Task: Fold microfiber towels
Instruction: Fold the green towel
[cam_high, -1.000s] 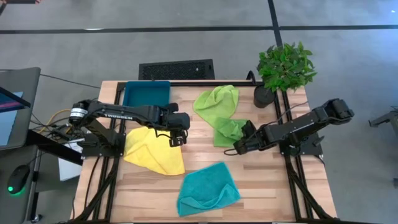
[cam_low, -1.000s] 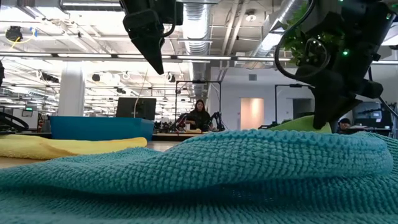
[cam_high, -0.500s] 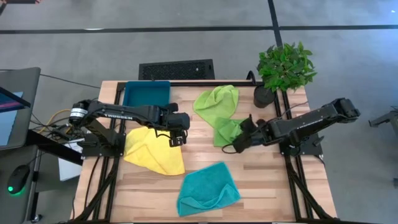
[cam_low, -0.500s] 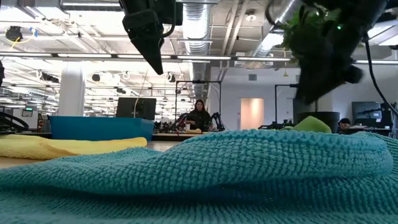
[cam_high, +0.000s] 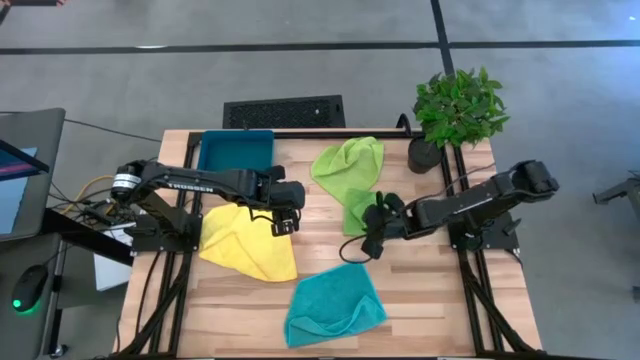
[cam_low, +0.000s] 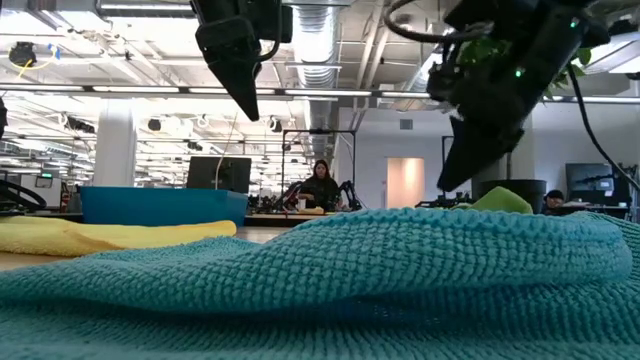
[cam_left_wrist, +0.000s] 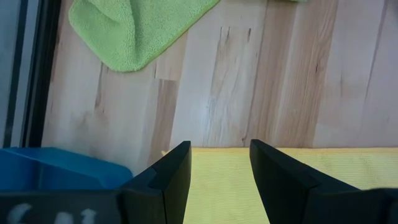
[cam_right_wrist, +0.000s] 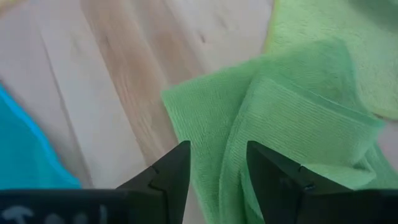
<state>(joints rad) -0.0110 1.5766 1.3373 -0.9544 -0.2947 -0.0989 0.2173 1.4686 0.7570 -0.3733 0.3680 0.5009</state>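
Tray (cam_high: 236, 150) at table's back edge, contents unclear; left claw (cam_high: 285, 222) open over yellow towel (cam_high: 245, 243) — right claw (cam_high: 366, 241) open.

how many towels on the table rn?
4. Yellow towel under the left hand; teal towel at the near edge; lime green towel by the plant; second green towel at the right hand. None seems hidden.
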